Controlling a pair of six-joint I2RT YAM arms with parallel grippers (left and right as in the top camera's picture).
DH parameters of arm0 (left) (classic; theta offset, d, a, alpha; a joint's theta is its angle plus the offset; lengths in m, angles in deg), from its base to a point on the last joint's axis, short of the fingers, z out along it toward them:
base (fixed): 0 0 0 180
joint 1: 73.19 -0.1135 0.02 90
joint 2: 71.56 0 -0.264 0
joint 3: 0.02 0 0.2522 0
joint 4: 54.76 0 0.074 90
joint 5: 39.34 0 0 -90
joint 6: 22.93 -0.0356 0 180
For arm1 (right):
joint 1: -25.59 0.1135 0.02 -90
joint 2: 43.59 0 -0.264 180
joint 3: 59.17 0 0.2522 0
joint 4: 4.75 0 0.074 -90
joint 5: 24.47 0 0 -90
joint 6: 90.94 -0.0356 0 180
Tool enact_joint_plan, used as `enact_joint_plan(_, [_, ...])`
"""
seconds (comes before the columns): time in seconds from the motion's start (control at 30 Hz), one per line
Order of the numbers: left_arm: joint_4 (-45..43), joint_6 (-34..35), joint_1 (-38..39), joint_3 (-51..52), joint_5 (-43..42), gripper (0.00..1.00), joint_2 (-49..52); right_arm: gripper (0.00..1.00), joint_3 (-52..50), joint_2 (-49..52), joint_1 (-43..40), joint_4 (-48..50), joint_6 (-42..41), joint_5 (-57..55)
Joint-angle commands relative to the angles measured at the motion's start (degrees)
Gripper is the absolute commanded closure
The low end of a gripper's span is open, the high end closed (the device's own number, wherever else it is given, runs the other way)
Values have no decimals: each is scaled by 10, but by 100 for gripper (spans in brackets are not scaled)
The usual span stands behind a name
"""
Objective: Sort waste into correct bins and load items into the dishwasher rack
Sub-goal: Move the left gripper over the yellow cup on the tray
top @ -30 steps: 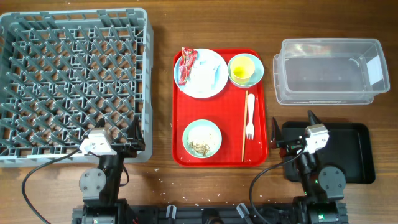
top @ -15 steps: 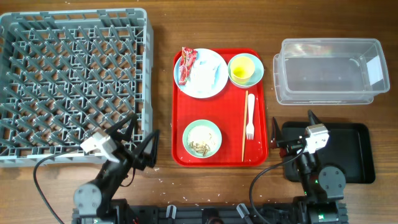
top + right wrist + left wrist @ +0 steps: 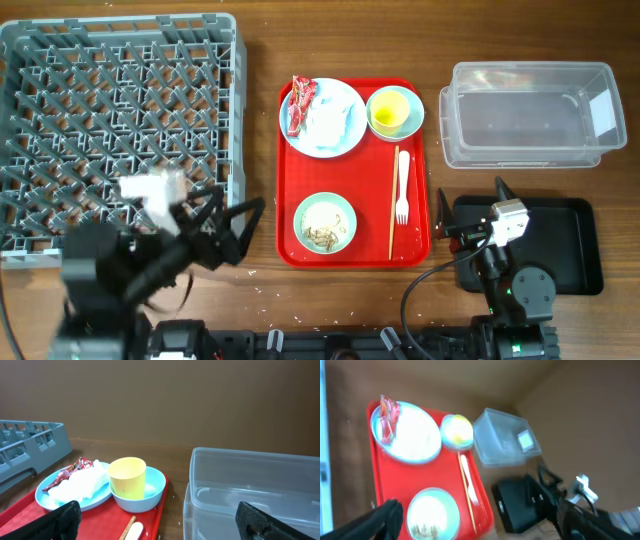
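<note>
- Over the last second, the left arm (image 3: 120, 260) has risen from its rest spot left of the red tray (image 3: 300, 175) and swung toward that tray. It now shows large and smeared by motion in the overhead view.
- The right arm (image 3: 510, 270) and everything on the red tray lie as they did then.
- The left hand (image 3: 236, 205) points at the tray's near left corner from above the desk (image 3: 260, 40). Its two dark fingers are spread wide and hold nothing.
- The right hand (image 3: 470, 195) hangs just right of the tray, over the black tray (image 3: 570, 245). It is splayed wide open and empty.
- At the tray's far end sits the pale blue plate (image 3: 345, 105), with the red snack wrapper (image 3: 301, 104) and crumpled tissue (image 3: 330, 122) on it.
- Beside the plate, the yellow cup (image 3: 390, 110) stands inside the light blue bowl (image 3: 413, 122).
- At the tray's near end, the mint green bowl (image 3: 300, 222) holds the food scraps (image 3: 325, 232).
- The chopstick (image 3: 393, 205) and white fork (image 3: 402, 185) lie side by side along the tray's right edge.
- The clear tub (image 3: 530, 115) stands right of the tray, and the dishwasher rack (image 3: 100, 100) stands left of it.
- The left wrist view is blurred, but the fork and chopstick can still be told apart there.
- The left arm covers the rack's near edge, and the rack's left side is cut off by the frame.
</note>
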Motion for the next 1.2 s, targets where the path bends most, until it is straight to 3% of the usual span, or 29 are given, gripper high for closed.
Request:
enact_joint_plan(0.0, [149, -61, 68, -156, 93, 1, 143, 0, -1, 0, -1, 2, 10, 1])
enact_joint_plan(0.07, [198, -47, 137, -209, 157, 1, 208, 0, -1, 0, -1, 2, 10, 1])
enact_joint_plan(0.2, [163, -9, 263, -216, 177, 0, 270, 0, -1, 0, -1, 2, 10, 1])
enact_joint_plan(0.33, [118, 122, 352, -216, 160, 0, 337, 0, -1, 0, -1, 2, 10, 1])
enact_joint_plan(0.5, [54, 126, 429, -216, 169, 0, 435, 0, -1, 0, -1, 2, 10, 1])
enact_joint_plan(0.53, [49, 151, 442, -216, 202, 1, 457, 0, -1, 0, -1, 2, 10, 1])
enact_joint_plan(0.63, [54, 232, 469, -216, 341, 19, 511, 0, -1, 0, -1, 3, 10, 1])
enact_joint_plan(0.7, [49, 262, 472, -216, 439, 18, 538, 0, -1, 0, -1, 2, 10, 1])
enact_joint_plan(0.77, [23, 265, 456, -216, 542, 24, 545, 0, -1, 0, -1, 2, 10, 1])
enact_joint_plan(0.93, [-93, 263, 451, -215, 723, 17, 547, 0, -1, 0, -1, 2, 10, 1])
enact_joint_plan(1.0, [-133, 223, 451, -214, 732, 7, 556, 0, -1, 0, -1, 3, 10, 1])
enact_joint_plan(1.17, [-184, 155, 443, -214, 730, 0, 622, 0, -1, 0, -1, 2, 10, 1])
